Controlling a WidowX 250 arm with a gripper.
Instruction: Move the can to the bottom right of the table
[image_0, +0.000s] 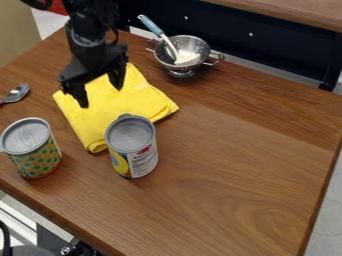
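Table, brown wood-grained top, running from the lower edge of the frame to the upper part, its right border slanting down the right side.

Can, metal, upright, grey lid and white-and-yellow printed label: just left of centre, standing on the wood beside the near right part of the cloth.

Container, cylindrical, yellowish with green dots and a grey top: upright at the left edge, lower than mid-height, apart from the can.

Cloth, folded, bright yellow: left of centre, lying flat behind the two cylinders.

Spoon, metal, rounded bowl: left edge, left of the cloth.

Gripper, black, two-fingered: upper left, above the cloth; fingers spread apart, pointing down, nothing between them.

Colander, silver metal, two wire handles: upper centre, on the table's far part. Utensil, blue-handled with a white head: leaning inside it, handle tilted to the upper left.
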